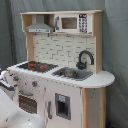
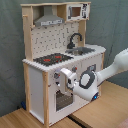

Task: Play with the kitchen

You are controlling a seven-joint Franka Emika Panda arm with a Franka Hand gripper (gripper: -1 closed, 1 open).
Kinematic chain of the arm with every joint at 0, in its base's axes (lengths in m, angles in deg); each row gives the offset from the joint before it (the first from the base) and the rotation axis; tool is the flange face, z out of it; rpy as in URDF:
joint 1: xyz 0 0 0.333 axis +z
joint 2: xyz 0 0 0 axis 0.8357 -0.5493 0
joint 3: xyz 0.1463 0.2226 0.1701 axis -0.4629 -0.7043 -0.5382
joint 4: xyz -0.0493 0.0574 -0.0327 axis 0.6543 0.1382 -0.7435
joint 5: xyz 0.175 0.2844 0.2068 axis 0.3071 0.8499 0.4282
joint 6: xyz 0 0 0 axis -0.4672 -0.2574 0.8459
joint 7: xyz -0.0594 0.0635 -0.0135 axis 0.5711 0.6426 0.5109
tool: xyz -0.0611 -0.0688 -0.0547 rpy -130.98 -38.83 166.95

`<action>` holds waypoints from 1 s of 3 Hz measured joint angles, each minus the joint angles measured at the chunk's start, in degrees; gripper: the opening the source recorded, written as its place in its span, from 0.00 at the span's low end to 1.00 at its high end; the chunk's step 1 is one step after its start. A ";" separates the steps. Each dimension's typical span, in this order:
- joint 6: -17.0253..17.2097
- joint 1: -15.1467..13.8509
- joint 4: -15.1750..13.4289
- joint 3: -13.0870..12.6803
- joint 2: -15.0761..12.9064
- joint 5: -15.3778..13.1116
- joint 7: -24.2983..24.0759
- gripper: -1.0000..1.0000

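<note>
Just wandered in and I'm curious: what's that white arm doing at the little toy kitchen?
A white robot arm is reaching toward the front of the toy kitchen, with its gripper at the control knobs, just below the stovetop. The sink, faucet and microwave are untouched.

You have 1 toy kitchen (image 1: 65, 85) in both exterior views. On it, count:

- 1 black-and-red stovetop (image 1: 37, 66)
- 1 sink (image 1: 73, 74)
- 1 black faucet (image 1: 84, 59)
- 1 grey hood (image 1: 40, 26)
- 1 microwave (image 1: 73, 23)
- 1 windowed oven door (image 2: 63, 99)
- 1 cupboard door (image 1: 62, 106) with a dark panel, first exterior view

In the second exterior view you also get 1 white robot arm (image 2: 111, 70) carrying 1 gripper (image 2: 67, 81), and 1 wooden floor surface (image 2: 107, 112). Knobs on the front panel: number can't be told.
</note>
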 joint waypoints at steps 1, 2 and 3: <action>-0.74 -0.21 0.79 0.59 -0.16 0.00 5.86 1.00; -1.62 -0.33 0.75 0.59 -0.15 0.33 11.91 1.00; -1.72 -0.37 0.47 0.63 -0.16 2.85 17.18 1.00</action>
